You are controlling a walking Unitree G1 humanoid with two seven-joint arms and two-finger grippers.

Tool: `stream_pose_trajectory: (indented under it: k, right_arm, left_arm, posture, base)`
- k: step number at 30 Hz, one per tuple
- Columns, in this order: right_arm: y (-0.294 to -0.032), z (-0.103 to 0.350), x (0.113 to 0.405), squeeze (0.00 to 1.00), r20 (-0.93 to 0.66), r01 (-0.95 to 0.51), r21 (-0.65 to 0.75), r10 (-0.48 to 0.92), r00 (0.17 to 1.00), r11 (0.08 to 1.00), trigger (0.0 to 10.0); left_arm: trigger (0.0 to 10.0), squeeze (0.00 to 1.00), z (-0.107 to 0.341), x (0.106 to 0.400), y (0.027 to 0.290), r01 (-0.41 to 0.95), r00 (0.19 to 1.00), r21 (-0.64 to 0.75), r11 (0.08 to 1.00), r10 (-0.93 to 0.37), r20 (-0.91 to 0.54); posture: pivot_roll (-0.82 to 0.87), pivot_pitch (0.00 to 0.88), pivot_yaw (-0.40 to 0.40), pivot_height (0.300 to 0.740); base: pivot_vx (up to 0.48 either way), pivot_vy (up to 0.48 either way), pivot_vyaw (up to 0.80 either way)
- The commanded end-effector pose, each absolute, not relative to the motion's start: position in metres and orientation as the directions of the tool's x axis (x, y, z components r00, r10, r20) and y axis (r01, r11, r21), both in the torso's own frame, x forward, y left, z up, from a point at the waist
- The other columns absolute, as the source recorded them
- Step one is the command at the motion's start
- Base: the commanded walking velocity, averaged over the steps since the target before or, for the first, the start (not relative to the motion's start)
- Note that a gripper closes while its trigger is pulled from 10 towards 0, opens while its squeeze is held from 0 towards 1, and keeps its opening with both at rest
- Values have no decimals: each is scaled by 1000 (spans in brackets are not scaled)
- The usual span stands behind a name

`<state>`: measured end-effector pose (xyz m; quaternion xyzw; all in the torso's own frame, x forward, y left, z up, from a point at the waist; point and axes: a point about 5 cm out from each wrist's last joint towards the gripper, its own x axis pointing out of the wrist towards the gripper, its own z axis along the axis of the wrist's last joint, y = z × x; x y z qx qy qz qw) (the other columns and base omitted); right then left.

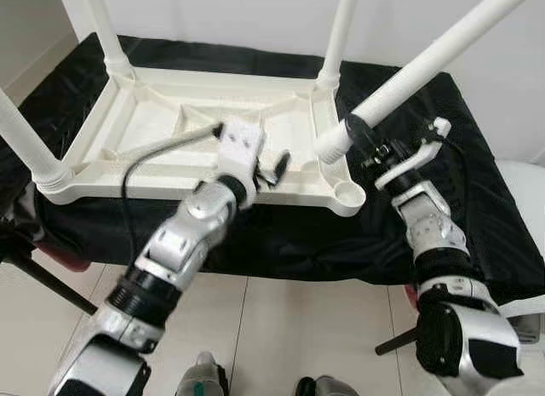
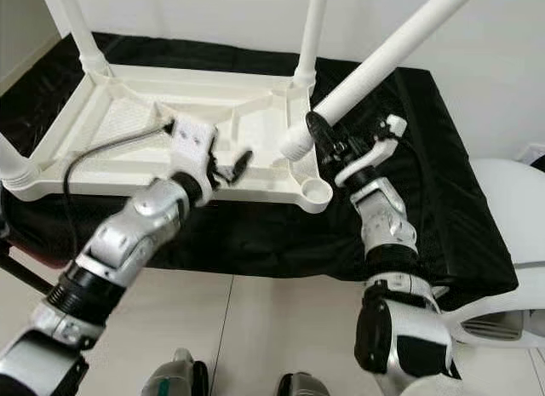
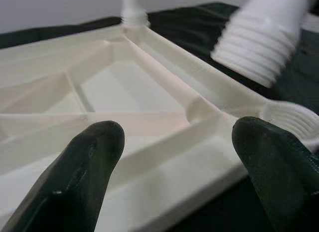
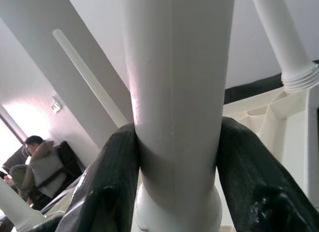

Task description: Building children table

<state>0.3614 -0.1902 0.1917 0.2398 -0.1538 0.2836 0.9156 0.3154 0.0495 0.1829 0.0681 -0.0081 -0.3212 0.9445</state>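
The upturned white tabletop point(image 1: 153, 128) lies on the black-draped surface point(image 1: 477, 200) across the upper half of the frame with three legs already standing; the fourth socket point(image 1: 349, 192) at its lower-right corner is empty. The right gripper point(image 1: 362, 140) is clamped around the fourth leg point(image 1: 426, 60), tilted, its threaded end just beside that socket, while the left gripper point(image 1: 277, 168) hovers with fingers apart over the tabletop's near edge. The legs' upper ends are cut off at the top.

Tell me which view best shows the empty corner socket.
The left eye view: the empty socket sits whole, its round opening bare, just below the loose leg in the right gripper. The left wrist view catches its threaded rim, blurred.
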Motion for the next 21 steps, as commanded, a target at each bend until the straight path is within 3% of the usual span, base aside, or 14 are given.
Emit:
stream_pose_trajectory:
  k: [1, 13, 21]
  right_arm:
    - [-192, 198, 358, 0, 434, -589, 311, 440, 786, 746, 10000]
    - [-196, 200, 341, 0, 431, -558, 289, 415, 802, 778, 10000]
    - [-193, 203, 333, 0, 435, -551, 277, 409, 802, 787, 10000]
  left_arm:
    - [10000, 0, 175, 299, 34, 806, 585, 177, 565, -806, -89]
    - [10000, 0, 148, 294, 16, 852, 501, 283, 440, -842, -200]
    - [10000, 0, 157, 313, 25, 823, 550, 291, 489, -813, -189]
  posture:
    - [27, 69, -9, 740]
    - [-1, 75, 12, 740]
    - [-10, 72, 18, 740]
  base:
    - [0, 0, 0]
    - [0, 0, 0]
    - [0, 0, 0]
